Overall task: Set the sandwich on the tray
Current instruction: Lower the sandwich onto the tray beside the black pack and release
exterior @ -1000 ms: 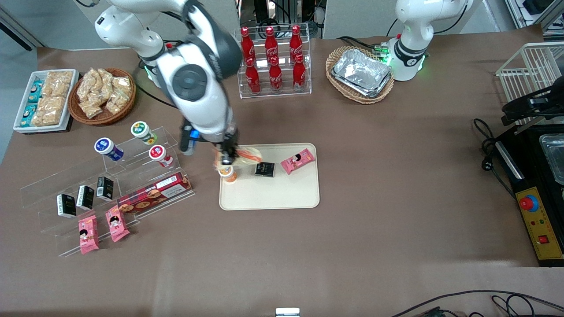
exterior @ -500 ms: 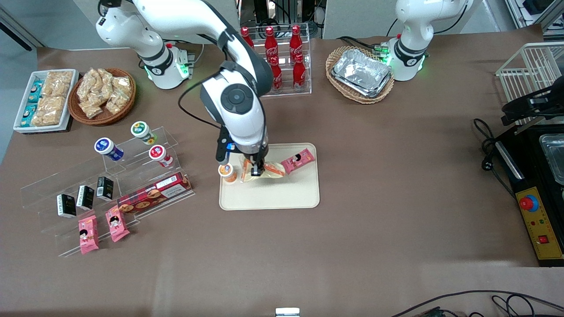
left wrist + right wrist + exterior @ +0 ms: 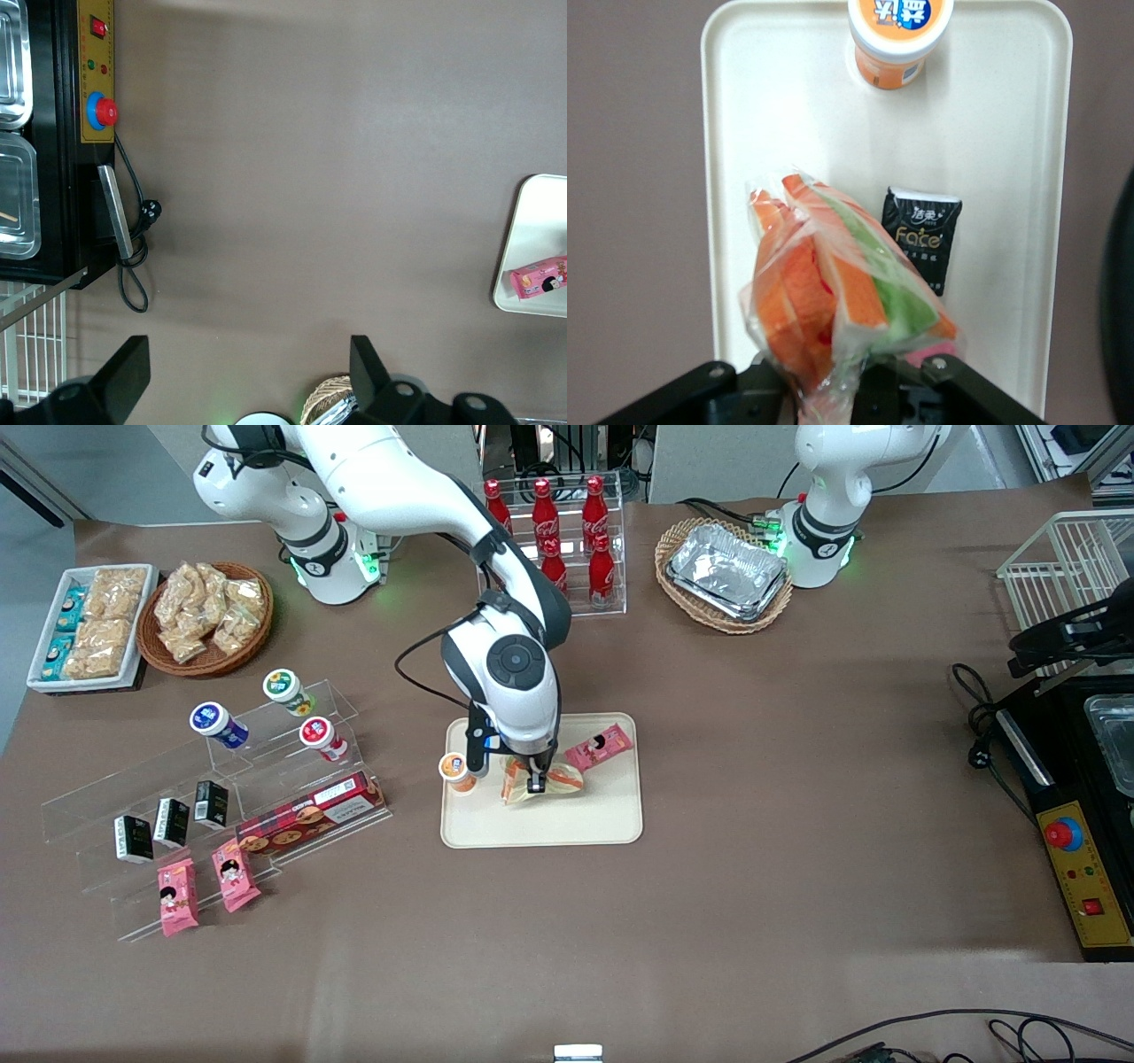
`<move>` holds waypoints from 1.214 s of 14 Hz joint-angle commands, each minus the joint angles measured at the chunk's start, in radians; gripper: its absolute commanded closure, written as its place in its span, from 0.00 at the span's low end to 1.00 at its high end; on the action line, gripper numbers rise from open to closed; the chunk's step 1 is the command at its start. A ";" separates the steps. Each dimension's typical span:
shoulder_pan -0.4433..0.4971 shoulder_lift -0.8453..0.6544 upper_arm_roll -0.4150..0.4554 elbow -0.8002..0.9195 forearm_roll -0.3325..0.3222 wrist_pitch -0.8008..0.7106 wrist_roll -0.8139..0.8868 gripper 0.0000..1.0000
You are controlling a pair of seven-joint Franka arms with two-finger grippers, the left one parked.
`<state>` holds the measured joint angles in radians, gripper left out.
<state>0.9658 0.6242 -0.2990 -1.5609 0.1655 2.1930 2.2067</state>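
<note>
Right wrist view shows the gripper (image 3: 842, 390) squeezing the sandwich (image 3: 833, 301) by its wrap, hanging over the middle of the tray (image 3: 780, 133). I think it should go down slowly and let go on a bare spot. The tray also holds an orange tub (image 3: 899, 35), a black packet (image 3: 921, 239) and a pink snack packet (image 3: 600, 747)

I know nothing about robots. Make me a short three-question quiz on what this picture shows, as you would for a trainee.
1. True or false: the gripper holds the sandwich over the tray.
2. Which is on the tray? A) a red bottle B) a pink snack packet C) a foil tray
3. Fill in: the orange-lidded tub stands on the ____.

Key: 1 true; 2 B; 3 tray.
</note>
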 commanded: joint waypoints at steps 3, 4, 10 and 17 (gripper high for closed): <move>-0.007 0.055 -0.003 0.021 0.036 0.028 -0.081 1.00; -0.007 0.063 -0.005 0.022 0.035 0.028 -0.090 1.00; -0.041 0.117 -0.002 0.059 0.051 0.030 -0.101 1.00; -0.073 0.147 -0.002 0.119 0.103 0.031 -0.139 1.00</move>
<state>0.8915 0.7261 -0.3007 -1.5078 0.2358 2.2266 2.0872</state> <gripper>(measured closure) 0.815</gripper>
